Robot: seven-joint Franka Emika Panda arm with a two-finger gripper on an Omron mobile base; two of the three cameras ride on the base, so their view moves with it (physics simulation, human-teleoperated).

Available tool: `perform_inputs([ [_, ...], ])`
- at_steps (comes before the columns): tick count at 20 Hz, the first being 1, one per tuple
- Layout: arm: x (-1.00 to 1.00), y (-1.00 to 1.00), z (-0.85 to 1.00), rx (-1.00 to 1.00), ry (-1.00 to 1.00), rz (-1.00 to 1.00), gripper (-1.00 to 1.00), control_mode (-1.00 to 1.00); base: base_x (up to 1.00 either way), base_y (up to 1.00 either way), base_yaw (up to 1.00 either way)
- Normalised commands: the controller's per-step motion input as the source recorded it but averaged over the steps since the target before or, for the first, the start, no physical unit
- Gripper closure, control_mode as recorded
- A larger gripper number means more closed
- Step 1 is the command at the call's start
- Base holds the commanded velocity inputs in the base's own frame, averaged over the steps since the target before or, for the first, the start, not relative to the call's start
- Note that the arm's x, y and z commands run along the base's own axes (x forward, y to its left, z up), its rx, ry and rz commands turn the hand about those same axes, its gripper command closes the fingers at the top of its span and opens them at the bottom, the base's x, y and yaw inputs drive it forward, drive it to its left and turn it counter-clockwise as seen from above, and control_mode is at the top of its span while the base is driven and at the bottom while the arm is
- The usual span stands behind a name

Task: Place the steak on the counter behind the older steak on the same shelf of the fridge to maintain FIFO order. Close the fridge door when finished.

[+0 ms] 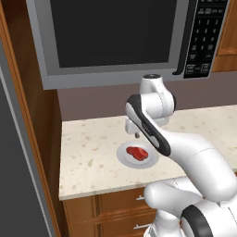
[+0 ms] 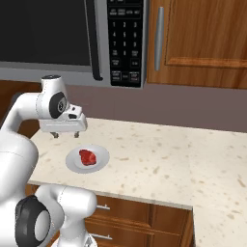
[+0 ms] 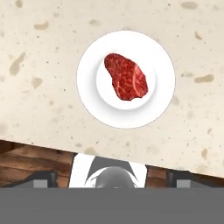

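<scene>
While the arm leaned out over the beige speckled table (image 1: 88,152) in the left base view, the steak (image 1: 137,153) lay on a white round plate (image 1: 124,156) near the table's front edge, with the fingers (image 1: 137,135) hanging just above the plate's far rim and mostly hidden behind the arm's wrist. A grey microwave (image 1: 115,37) hung above the table, and brown wooden drawers (image 1: 120,206) sat below it. In the right base view, the fingers (image 2: 64,134) stood spread wide apart, holding nothing, their two short tips pointing down above and slightly behind the plate (image 2: 101,160); the steak (image 2: 88,157) rested in the plate's middle, clear of both tips. A wooden wall cabinet (image 2: 202,41) with a vertical bar handle stood beside the microwave (image 2: 72,34). In the hand view, looking straight down, the steak (image 3: 126,76) sat a little off-centre on the plate (image 3: 162,87), which rested on the table (image 3: 39,78) near its front edge.
</scene>
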Motion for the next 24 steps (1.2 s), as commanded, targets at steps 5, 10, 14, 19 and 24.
perform_inputs([
  [5, 0.03, 0.02, -0.14, 0.00, 0.03, 0.04, -1.00, -1.00, 0.00, 0.00, 0.00],
  [10, 0.00, 0.00, -0.16, 0.00, 0.03, 0.05, -1.00, -1.00, 0.00, 0.00, 0.00],
  [14, 0.00, 0.00, -0.20, 0.00, 0.00, 0.07, -1.00, -1.00, 0.00, 0.00, 0.00],
  [19, 0.01, -0.01, -0.33, 0.00, -0.04, 0.06, -1.00, -1.00, 0.00, 0.00, 0.00],
  [24, 0.11, -0.01, -0.31, 0.00, -0.05, 0.04, -1.00, -1.00, 0.00, 0.00, 0.00],
])
